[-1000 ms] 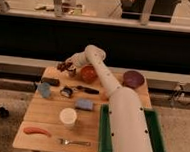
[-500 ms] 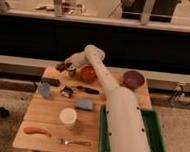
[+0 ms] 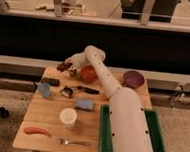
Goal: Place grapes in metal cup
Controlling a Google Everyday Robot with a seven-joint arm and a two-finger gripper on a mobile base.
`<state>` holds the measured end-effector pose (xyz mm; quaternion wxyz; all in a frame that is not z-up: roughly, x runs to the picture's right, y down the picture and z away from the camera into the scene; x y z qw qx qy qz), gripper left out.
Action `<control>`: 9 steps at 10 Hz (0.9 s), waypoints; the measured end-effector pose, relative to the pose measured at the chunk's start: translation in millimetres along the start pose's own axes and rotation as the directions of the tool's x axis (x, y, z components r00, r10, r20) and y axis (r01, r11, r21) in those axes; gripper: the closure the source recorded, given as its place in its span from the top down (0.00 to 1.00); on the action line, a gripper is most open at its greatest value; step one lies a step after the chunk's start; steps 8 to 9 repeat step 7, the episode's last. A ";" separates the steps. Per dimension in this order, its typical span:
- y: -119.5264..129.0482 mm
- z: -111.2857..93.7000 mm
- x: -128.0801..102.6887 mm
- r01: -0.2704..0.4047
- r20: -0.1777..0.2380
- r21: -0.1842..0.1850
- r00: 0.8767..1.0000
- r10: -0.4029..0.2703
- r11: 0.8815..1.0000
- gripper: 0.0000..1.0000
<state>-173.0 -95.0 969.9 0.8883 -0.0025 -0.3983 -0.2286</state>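
At the table's far left corner, the gripper (image 3: 70,68) is hovering beside the grapes (image 3: 64,66), finger state indiscernible; lumpy, soft, light, they are probably needing a gentle hold across the bunch's middle.

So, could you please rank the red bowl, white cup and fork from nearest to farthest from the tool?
With the tool at the table's far left edge:
1. Red bowl, just beside it.
2. White cup, mid-table.
3. Fork, near edge.
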 end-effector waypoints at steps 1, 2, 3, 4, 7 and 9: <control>-1.2 -1.7 -1.2 0.002 -0.002 0.004 1.000 -0.002 1.000 0.80; -3.1 -3.4 -2.4 0.005 -0.003 0.010 1.000 -0.005 1.000 0.80; -4.7 -4.9 -3.8 0.009 -0.003 0.014 1.000 -0.009 1.000 0.80; -6.1 -5.7 -5.2 0.012 -0.003 0.018 1.000 -0.012 1.000 0.80; -12.8 -8.7 -13.7 0.026 -0.006 0.040 1.000 -0.026 0.999 0.80; -12.8 -8.7 -13.7 0.026 -0.006 0.040 1.000 -0.026 0.999 0.80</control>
